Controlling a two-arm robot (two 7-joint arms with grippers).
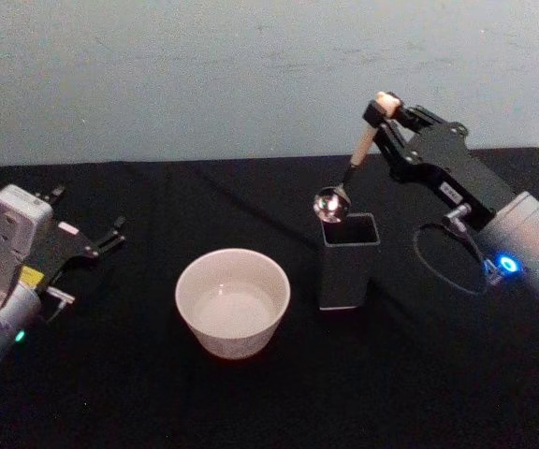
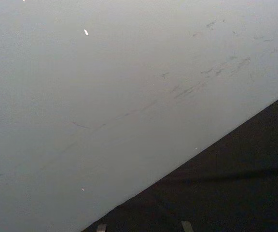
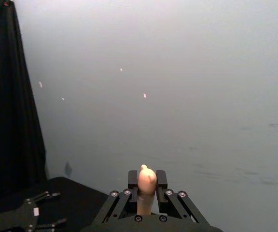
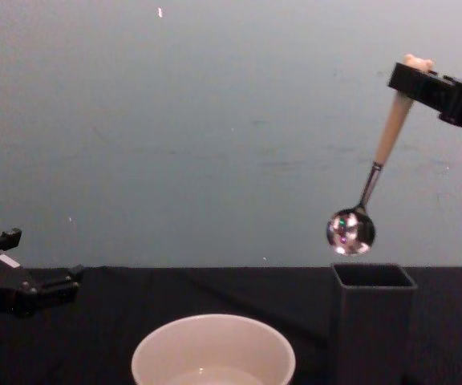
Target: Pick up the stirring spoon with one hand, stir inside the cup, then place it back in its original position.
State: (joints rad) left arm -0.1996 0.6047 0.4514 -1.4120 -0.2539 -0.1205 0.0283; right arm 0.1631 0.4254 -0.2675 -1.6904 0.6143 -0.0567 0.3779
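right gripper [image 1: 385, 110] upper right, jaws clamped on stirring spoon [image 1: 356, 154] handle top, spoon bowl hanging just above dark grey holder box [image 1: 349, 267], cup [image 1: 233, 252] lower centre, left gripper [image 1: 90, 208] parked far left, jaws open

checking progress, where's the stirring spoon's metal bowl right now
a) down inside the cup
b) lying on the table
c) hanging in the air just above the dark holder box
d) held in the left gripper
C: the right gripper is shut on the handle of the stirring spoon, and its shiny bowl hangs clear above the open top of the dark grey holder box, apart from the cup.
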